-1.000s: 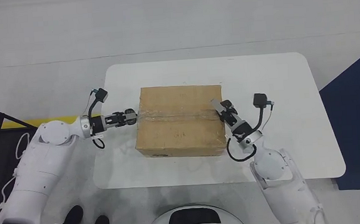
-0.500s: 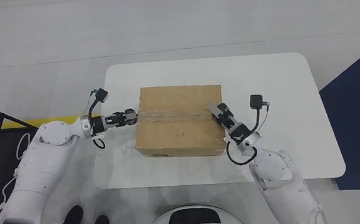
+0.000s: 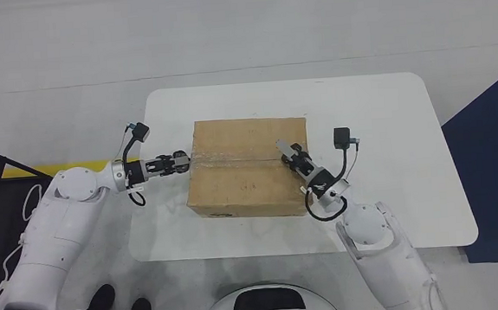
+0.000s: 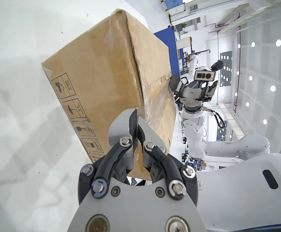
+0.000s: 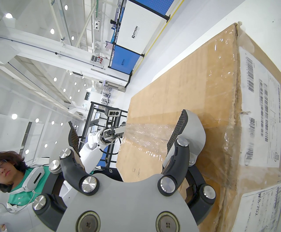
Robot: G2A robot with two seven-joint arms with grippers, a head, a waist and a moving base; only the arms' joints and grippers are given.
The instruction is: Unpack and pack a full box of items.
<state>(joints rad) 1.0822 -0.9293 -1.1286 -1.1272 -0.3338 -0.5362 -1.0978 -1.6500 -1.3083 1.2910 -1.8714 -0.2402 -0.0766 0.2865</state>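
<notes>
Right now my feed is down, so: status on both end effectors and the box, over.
Left end effector shut at end seam of box. Right end effector open above its top. Box closed, tape on. Nothing blocking.

— What's that robot built like?
— Glossy white shells on the left arm [image 3: 71, 186] and the right arm [image 3: 378, 231], with black cables [image 3: 135, 197] looped at the wrists.
— And the ends?
— The left gripper [image 4: 137, 122] and right gripper [image 5: 128, 123] match: grey plate, black linkages, silver screws, ribbed black pads [image 5: 176, 130].
</notes>
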